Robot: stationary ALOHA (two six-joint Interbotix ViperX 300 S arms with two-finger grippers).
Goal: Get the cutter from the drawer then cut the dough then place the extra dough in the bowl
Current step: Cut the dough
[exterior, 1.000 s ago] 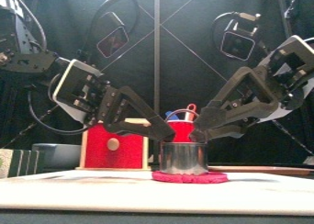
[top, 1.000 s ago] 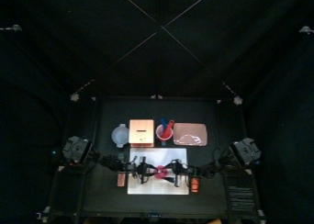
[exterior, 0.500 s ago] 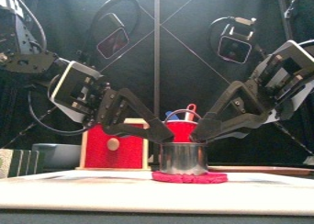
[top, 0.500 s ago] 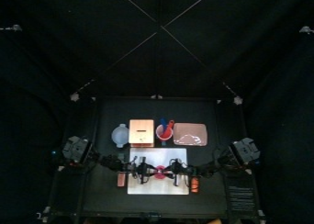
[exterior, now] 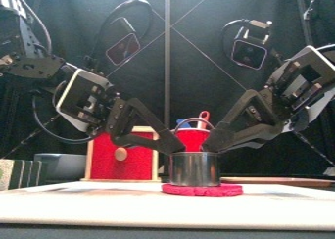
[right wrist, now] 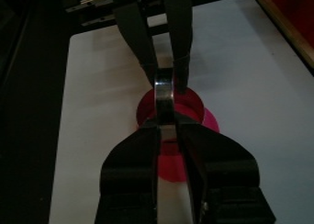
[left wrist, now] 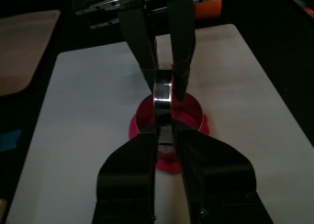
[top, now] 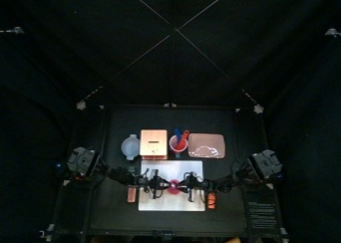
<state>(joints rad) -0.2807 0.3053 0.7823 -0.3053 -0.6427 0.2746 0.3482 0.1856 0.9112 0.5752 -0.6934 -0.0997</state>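
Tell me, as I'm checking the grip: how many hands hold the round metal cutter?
2. The left hand grips the round metal cutter from the left, the right hand from the right. Neither is hidden.

cutter (exterior: 194, 168): metal, upright on dough (exterior: 202, 190) | dough: red, flat | bowl (top: 130, 145): back-left

Booth w/ black curtains at left, right & far side; back curtain (top: 80, 48) is plain and dark. Black table stands in the middle.
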